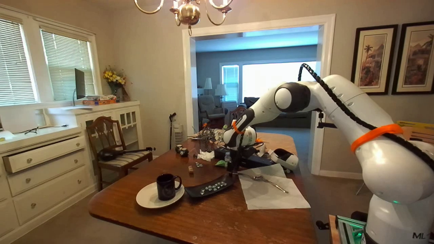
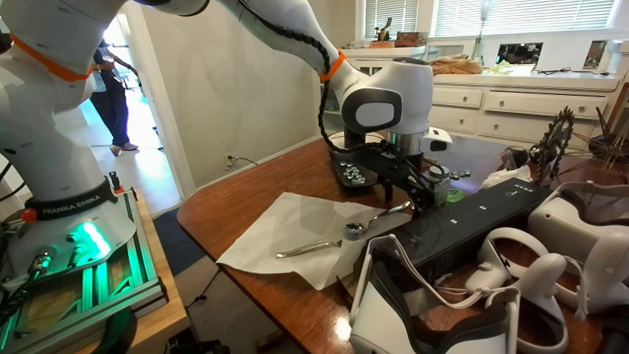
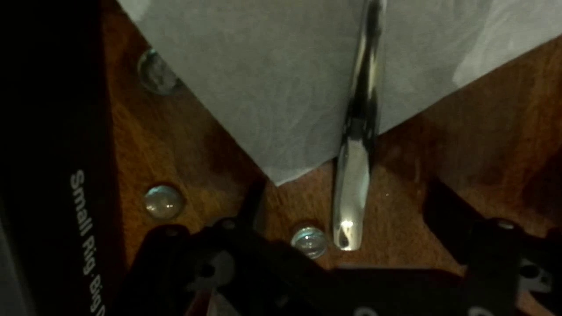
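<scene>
Silver utensil handle point(image 3: 353, 180) juts past the paper sheet point(image 3: 259, 83) beneath it; at the sheet's corner I hold my gripper point(image 3: 349, 197) spread astride the handle, likely so its fingers point(image 3: 452, 224) clear both sides.

In an exterior view, a striped-seat chair point(image 1: 127, 161), white drawers point(image 1: 51, 171) and blind-covered windows point(image 1: 69, 64) stood past the left edge of the table point(image 1: 220, 217). Beyond its far edge, a white-framed doorway point(image 1: 186, 84) gave onto a bright window point(image 1: 279, 81). Carpet point(image 1: 64, 222) spread below the near-left corner; framed prints point(image 1: 374, 61) hung past the right edge.
</scene>
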You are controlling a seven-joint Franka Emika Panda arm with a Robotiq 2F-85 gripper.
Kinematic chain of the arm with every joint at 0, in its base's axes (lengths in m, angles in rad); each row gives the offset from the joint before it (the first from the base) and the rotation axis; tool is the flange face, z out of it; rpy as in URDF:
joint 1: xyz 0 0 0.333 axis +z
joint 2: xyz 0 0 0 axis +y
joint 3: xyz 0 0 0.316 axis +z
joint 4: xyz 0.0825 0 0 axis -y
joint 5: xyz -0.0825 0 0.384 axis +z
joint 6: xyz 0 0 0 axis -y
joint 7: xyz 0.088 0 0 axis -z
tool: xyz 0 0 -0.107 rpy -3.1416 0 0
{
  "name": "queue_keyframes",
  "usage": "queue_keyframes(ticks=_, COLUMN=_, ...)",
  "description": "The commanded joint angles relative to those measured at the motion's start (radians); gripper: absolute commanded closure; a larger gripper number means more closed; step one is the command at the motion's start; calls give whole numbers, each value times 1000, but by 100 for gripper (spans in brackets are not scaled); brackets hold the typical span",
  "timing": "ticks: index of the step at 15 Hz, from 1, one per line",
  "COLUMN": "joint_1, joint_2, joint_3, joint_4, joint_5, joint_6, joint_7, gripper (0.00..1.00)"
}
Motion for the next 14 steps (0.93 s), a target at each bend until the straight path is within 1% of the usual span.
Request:
queue_keyframes(ticks=1, joint_1=-12, joint_2=29, joint_3=0, joint_4=21, joint_5=6, joint_6=-21, joint_7=4, gripper=38)
queue_keyframes(ticks=6, joint_1=0, joint_2=31, joint_3=-8, joint_4=35, joint_5=-6, joint_6=-22, joint_7=9, gripper=80)
queue_keyframes(ticks=8, joint_1=3, joint_2=31, joint_3=-10, joint_4=37, joint_5=-9, joint_6=-22, joint_7=12, gripper=93)
queue_keyframes(ticks=9, joint_1=3, joint_2=33, joint_3=-10, joint_4=40, joint_5=-9, joint_6=-21, joint_7=12, gripper=95)
queue_keyframes(ticks=11, joint_1=8, joint_2=30, joint_3=-13, joint_4=39, joint_5=-11, joint_6=-30, joint_7=22, gripper=93)
queue_keyframes(ticks=13, joint_1=8, joint_2=5, joint_3=-9, joint_4=19, joint_5=-2, joint_6=-58, joint_7=35, gripper=93)
queue_keyframes(ticks=14, joint_1=7, joint_2=-26, joint_3=-5, joint_4=-14, joint_5=5, joint_6=-63, joint_7=37, gripper=93)
